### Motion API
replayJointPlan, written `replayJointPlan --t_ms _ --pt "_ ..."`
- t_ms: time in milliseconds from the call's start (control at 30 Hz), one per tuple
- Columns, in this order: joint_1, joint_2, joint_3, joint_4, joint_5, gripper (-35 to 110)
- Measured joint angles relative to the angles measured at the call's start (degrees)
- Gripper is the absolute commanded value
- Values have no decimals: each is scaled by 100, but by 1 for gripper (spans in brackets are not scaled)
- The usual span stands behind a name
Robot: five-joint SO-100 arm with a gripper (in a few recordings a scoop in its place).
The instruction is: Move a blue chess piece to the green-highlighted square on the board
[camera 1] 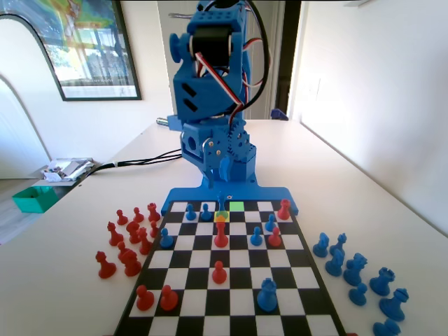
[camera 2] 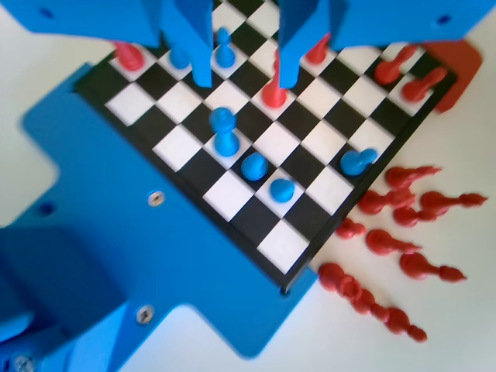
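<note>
**Gripper open above the board; target piece short of the jaw gap, on the arm's side.**

In the wrist view I see the gripper (camera 2: 245,84) with its jaws spread and nothing between them. The blue chess piece (camera 2: 224,133) stands upright on the board (camera 2: 306,200), below the tips in that picture and closer to the left jaw, so I judge the jaws must draw back towards the arm's base before closing. In the fixed view the blue chess piece (camera 1: 222,203) stands just left of the green-highlighted square (camera 1: 236,206), at the far end of the board (camera 1: 231,302).
</note>
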Motion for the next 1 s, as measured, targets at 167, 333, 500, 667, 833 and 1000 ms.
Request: replayJointPlan --t_ms 167,333,500,667,833,1000 --pt "-202 -105 211 -255 193 15" --pt "-352 -193 483 -527 281 15" --pt "-404 -193 844 -949 264 15" --pt "-396 -290 879 -1116 220 15" --pt "-360 -369 976 -1187 132 15" --pt "-237 -527 984 -1380 114 15"
